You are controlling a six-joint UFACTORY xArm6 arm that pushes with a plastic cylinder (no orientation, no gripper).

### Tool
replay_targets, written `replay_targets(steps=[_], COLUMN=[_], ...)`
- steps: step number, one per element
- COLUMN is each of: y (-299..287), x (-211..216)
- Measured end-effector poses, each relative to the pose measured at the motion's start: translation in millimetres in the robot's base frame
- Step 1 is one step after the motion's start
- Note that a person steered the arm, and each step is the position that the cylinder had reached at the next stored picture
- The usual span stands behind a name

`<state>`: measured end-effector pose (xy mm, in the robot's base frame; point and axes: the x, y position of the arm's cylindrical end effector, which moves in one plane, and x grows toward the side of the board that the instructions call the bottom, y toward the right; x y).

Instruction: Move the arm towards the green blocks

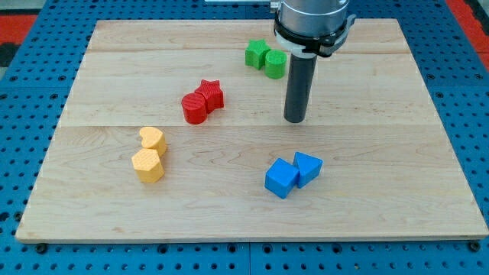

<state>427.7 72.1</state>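
Two green blocks sit touching near the view's top centre: a green star on the left and a green cylinder on the right. My tip rests on the wooden board, below and slightly right of the green cylinder, apart from it. The rod rises from the tip to the arm's grey wrist at the view's top.
A red cylinder and a red star touch at centre left. A yellow heart and a yellow hexagonal block lie at lower left. A blue cube and another blue block lie below my tip.
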Motion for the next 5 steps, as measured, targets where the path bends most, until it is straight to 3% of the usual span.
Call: replay_targets(steps=[5], y=[-7.9], x=[-5.8])
